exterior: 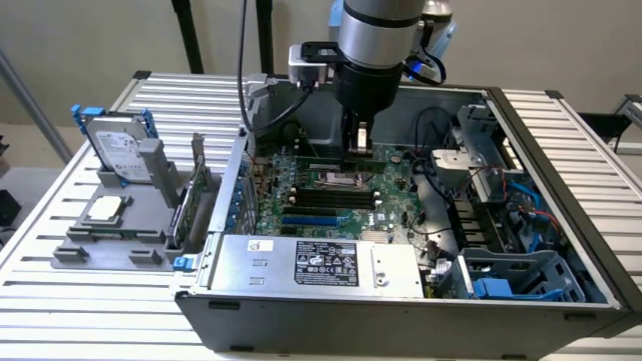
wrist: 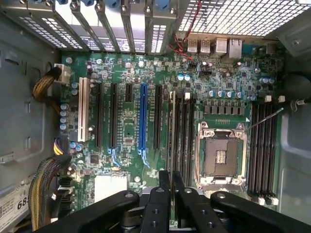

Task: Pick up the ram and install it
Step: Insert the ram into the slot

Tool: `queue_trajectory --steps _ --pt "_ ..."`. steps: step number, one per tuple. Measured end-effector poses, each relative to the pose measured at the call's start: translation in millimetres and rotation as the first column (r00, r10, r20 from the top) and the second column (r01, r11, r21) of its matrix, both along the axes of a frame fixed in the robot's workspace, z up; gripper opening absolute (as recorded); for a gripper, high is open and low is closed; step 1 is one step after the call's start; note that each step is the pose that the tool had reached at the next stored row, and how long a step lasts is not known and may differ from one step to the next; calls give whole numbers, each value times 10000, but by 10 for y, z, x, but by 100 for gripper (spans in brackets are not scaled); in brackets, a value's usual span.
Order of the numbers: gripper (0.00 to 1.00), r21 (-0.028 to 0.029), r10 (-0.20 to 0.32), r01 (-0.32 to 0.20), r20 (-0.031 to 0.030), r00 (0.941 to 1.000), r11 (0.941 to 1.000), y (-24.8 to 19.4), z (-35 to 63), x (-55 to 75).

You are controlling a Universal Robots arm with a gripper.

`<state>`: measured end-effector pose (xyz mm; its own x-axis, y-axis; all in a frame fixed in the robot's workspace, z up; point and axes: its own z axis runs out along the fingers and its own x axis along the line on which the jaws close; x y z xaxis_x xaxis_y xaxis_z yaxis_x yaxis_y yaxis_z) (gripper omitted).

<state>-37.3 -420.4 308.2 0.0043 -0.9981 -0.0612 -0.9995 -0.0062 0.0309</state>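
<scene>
My gripper [exterior: 358, 150] hangs inside the open computer case [exterior: 401, 316], low over the motherboard [exterior: 301, 218] and just in front of the CPU socket [exterior: 339, 179]. Its fingers are shut on the ram [exterior: 341, 162], a thin green stick held level and on edge. In the wrist view the gripper [wrist: 171, 180] pinches the ram [wrist: 171, 131]. From there it is a narrow strip running away from the fingers, beside the black memory slots [wrist: 184, 131] and the open CPU socket [wrist: 221, 155].
A grey tray outside the case, at the exterior view's left, holds a hard drive [exterior: 119, 150], a silver processor chip [exterior: 107, 210] and an upright expansion card [exterior: 191, 195]. The power supply [exterior: 316, 263] fills the case's front. Cables and a blue drive cage [exterior: 512, 278] crowd the right.
</scene>
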Motion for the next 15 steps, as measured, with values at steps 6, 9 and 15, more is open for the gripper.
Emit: queue_trajectory --steps 6,9,15 --pt "14 -75 -171 171 1 9999 9998 42 -88 11" --pt "14 -375 -220 220 7 9998 9991 125 -195 18" --pt "14 -384 -221 221 7 9998 9990 130 -319 18"
